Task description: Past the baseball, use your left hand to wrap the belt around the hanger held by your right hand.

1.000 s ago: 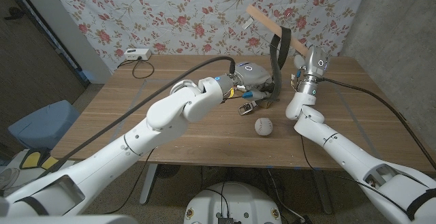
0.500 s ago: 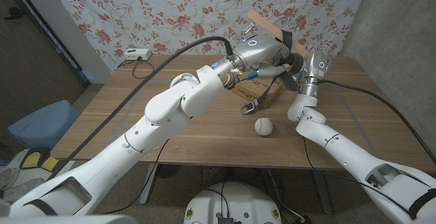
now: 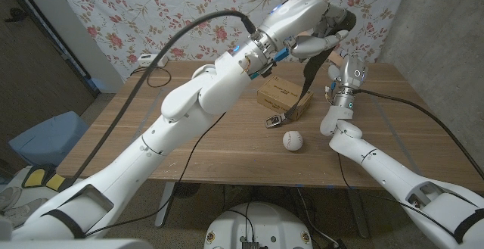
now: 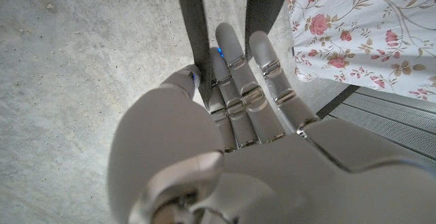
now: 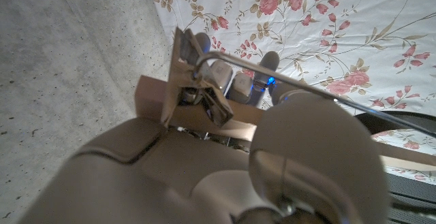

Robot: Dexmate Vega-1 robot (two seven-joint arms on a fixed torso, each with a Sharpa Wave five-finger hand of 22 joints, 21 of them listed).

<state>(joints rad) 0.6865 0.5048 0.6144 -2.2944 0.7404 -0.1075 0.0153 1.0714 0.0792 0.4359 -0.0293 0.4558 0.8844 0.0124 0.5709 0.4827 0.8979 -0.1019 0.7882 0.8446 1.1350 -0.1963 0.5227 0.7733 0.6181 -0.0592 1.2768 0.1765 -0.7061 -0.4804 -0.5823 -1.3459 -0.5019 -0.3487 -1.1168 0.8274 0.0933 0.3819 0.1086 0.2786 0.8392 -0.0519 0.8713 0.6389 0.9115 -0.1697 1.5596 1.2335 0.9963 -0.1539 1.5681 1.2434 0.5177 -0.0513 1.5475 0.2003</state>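
One dark belt [image 3: 306,82] hangs in the air beyond the baseball [image 3: 292,139], its long axis running steeply from the raised left hand [image 3: 318,29] down toward the table [image 3: 189,143]. The lower end, with a metal buckle [image 3: 274,120], lies on the wood just beside a small cardboard box [image 3: 281,94]. In the left wrist view the belt [image 4: 197,26] appears as two dark straps running lengthwise past the fingers [image 4: 235,67], and the thumb and fingers of the left hand [image 4: 238,115] pinch one strap.

The right hand [image 3: 344,71] stands upright at the far right of the table, just right of the belt. In the right wrist view the right hand [image 5: 225,115] grips a wooden hanger [image 5: 197,108] with a metal hook [image 5: 272,71]; the fingers wrap the bar. In the head view the hanger is hidden behind the left hand, so the belt's contact with the hanger cannot be told.

The baseball rests on the table near the buckle, apart from it. A white device [image 3: 151,60] with a cable sits at the far left corner of the table. A floral cloth [image 3: 151,7] hangs behind.
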